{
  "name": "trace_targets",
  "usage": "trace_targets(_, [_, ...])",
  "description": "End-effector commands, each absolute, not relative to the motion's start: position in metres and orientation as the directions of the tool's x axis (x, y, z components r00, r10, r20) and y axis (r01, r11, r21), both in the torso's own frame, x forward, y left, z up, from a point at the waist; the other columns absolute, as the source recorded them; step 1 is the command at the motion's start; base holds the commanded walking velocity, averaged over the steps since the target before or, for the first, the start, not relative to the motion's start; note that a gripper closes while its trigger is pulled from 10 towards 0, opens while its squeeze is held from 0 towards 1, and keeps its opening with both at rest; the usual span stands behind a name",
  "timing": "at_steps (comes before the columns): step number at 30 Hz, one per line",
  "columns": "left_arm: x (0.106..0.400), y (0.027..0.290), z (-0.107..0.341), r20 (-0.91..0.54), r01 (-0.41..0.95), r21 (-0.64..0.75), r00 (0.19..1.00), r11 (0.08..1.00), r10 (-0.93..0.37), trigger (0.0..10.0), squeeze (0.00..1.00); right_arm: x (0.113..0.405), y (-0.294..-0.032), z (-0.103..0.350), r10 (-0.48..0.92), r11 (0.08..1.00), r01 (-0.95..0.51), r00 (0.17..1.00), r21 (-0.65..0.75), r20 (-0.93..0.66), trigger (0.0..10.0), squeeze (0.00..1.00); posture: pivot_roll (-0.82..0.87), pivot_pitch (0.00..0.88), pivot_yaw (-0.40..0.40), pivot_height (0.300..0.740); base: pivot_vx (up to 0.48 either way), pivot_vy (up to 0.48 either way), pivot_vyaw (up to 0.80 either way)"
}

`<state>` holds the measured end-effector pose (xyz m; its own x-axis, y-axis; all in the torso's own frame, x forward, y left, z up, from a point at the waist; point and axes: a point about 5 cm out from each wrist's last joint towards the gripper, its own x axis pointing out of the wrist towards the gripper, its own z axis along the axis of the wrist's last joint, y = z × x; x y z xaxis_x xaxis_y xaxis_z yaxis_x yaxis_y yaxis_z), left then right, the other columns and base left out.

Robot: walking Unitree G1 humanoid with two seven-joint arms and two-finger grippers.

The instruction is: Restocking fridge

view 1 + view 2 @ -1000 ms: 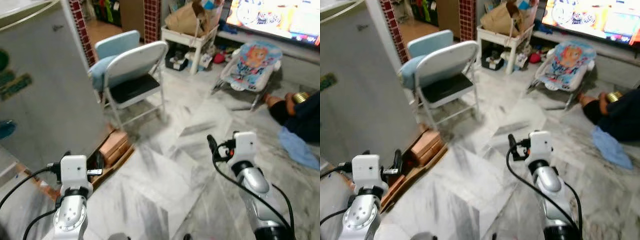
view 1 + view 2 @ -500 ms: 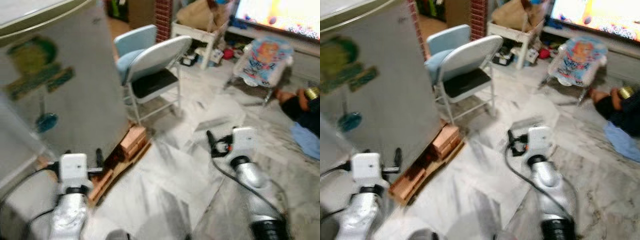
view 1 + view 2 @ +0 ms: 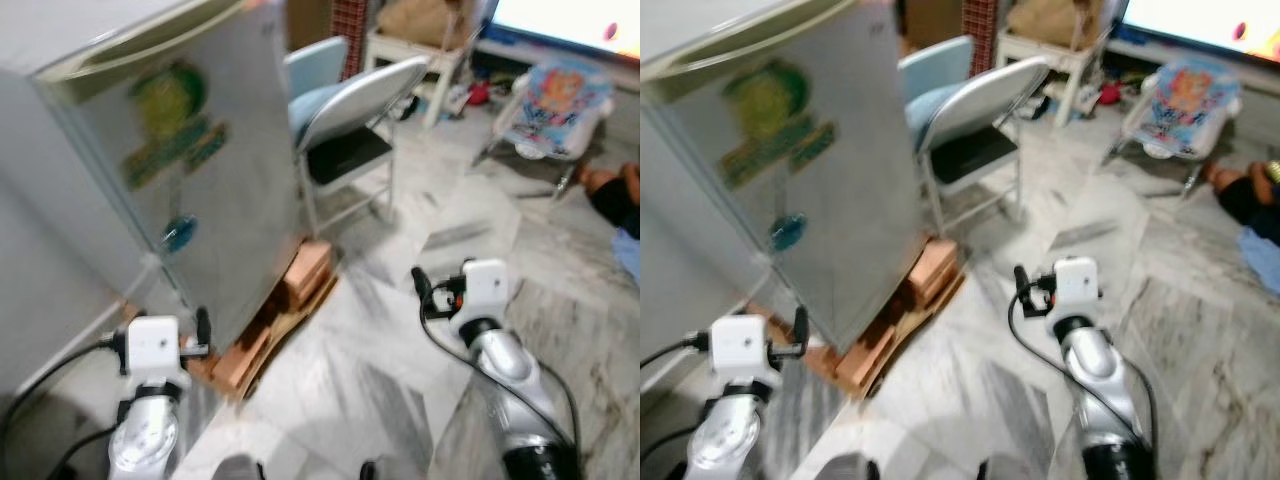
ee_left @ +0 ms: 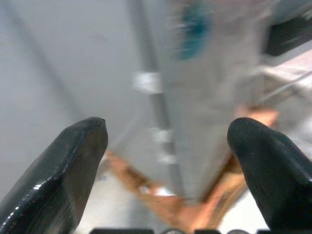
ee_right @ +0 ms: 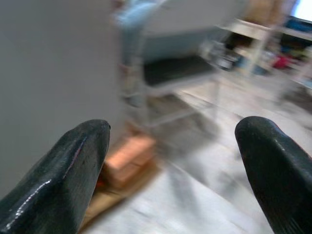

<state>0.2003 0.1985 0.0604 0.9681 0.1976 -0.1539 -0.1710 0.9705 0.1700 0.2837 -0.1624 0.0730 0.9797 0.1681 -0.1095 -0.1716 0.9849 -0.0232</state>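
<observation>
A grey fridge (image 3: 200, 200) with green and blue stickers on its door stands to my left front, its door closed. It rests on a wooden pallet with bricks (image 3: 305, 275) at the corner. My left gripper (image 3: 160, 330) is low at the left, just short of the fridge's bottom corner, open and holding nothing; the left wrist view looks past its fingertips (image 4: 73, 161) at the fridge side. My right gripper (image 3: 445, 290) hovers over the marble floor to the right of the fridge, open and holding nothing, with its fingertips (image 5: 73, 161) pointing towards the pallet and chair.
A grey folding chair (image 3: 350, 130) and a blue one behind it stand right beside the fridge. Farther right are a baby bouncer (image 3: 560, 95), a white side table (image 3: 420, 50) and a person's limb on the floor (image 3: 610, 190). Marble floor (image 3: 400, 330) lies ahead.
The whole view has swung left and closer, so the fridge now takes up the left half. Both grippers keep the same open pose in front of me.
</observation>
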Motion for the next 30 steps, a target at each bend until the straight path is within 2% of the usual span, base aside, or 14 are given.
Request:
trace_targets(1, [0.203, 0.193, 0.064, -0.138, -0.155, 0.163, 0.974, 0.974, 0.178, 10.0, 0.0, 0.283, -0.174, 0.074, 0.135, 0.989, -0.141, 0.985, -0.046, -0.111, 10.0, 0.0, 0.01, 0.111, -0.008, 0.74, 0.0, 0.48, 0.0])
trace_targets(7, [0.204, 0.195, 0.065, -0.135, -0.154, 0.173, 0.975, 0.973, 0.179, 10.0, 0.0, 0.284, -0.175, 0.073, 0.129, 0.99, -0.135, 0.985, -0.045, -0.114, 10.0, 0.0, 0.01, 0.111, -0.008, 0.74, 0.0, 0.48, 0.0])
trace_targets(9, [0.205, 0.194, 0.065, -0.13, -0.152, 0.175, 0.976, 0.973, 0.176, 10.0, 0.0, 0.285, -0.175, 0.073, 0.129, 0.99, -0.135, 0.985, -0.045, -0.116, 10.0, 0.0, 0.01, 0.109, -0.011, 0.74, 0.0, 0.0, 0.0])
trace_targets(30, [0.214, 0.191, 0.073, -0.085, -0.164, 0.174, 0.98, 0.971, 0.18, 10.0, 0.0, 0.29, -0.165, 0.08, 0.164, 0.983, -0.171, 0.982, -0.071, -0.092, 10.0, 0.0, 0.01, 0.115, -0.006, 0.74, 0.0, 0.0, -0.72])
